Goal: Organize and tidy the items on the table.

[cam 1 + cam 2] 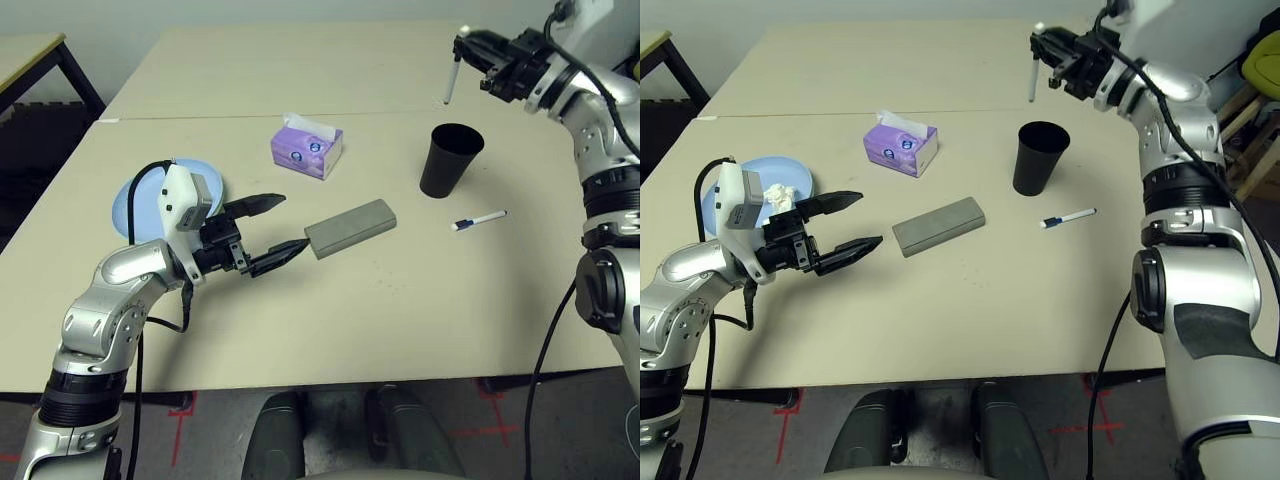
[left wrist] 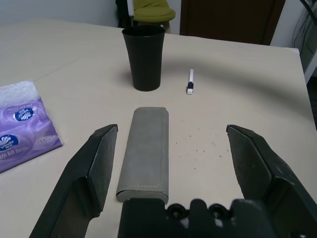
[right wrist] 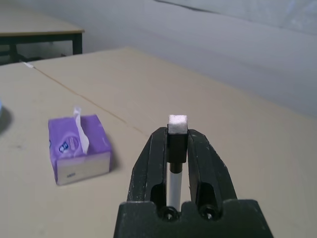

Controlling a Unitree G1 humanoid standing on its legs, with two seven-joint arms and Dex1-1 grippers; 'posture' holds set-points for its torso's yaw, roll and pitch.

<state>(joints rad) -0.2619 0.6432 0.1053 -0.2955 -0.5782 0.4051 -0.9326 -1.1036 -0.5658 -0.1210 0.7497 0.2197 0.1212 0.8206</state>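
Observation:
My left gripper point(image 1: 294, 221) is open, its fingers level with the near end of the grey glasses case point(image 1: 350, 227), which lies flat on the table point(image 1: 400, 300). In the left wrist view the case point(image 2: 145, 148) lies just ahead of the spread fingers point(image 2: 101, 153). High at the back right, my right gripper point(image 1: 462, 48) is shut on a thin white pen point(image 1: 451, 82) that hangs upright, above and behind the black tumbler point(image 1: 449, 160). Another white pen point(image 1: 480, 220) lies to the right of the tumbler. A light blue plate point(image 1: 790, 175) with crumpled white tissue point(image 1: 780, 197) sits behind my left wrist.
The purple tissue box point(image 1: 306, 145) stands at mid-table, behind the case. A seam crosses the tabletop behind it. A separate black-legged table point(image 1: 30, 50) stands far left. A black cable loops over my left forearm.

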